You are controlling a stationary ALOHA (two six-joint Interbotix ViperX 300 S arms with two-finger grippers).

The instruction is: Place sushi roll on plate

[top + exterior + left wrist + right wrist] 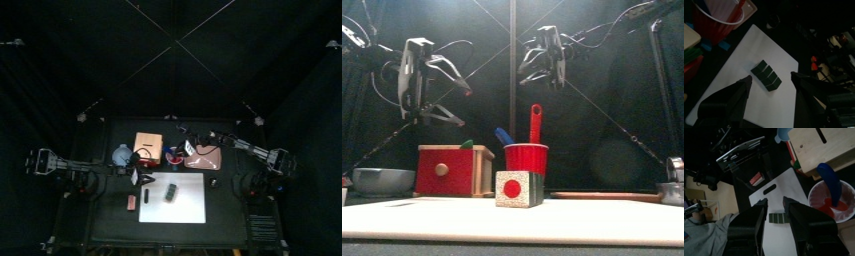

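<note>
Sushi roll (767, 76) lies free on white sheet (744, 70) | left gripper (771, 95) spread open well above and to the left of it, right gripper (775, 218) open overhead | step: approach to grasp | next: descend, close, carry to plate (205, 160).

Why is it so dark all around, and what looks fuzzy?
Top view: black curtains swallow the light, only the white sheet glows. Front view: the red cup is crisp, the sheet's near edge smears. Left wrist view: the left claw is a blurry shadow, the sushi roll clearer.
</note>
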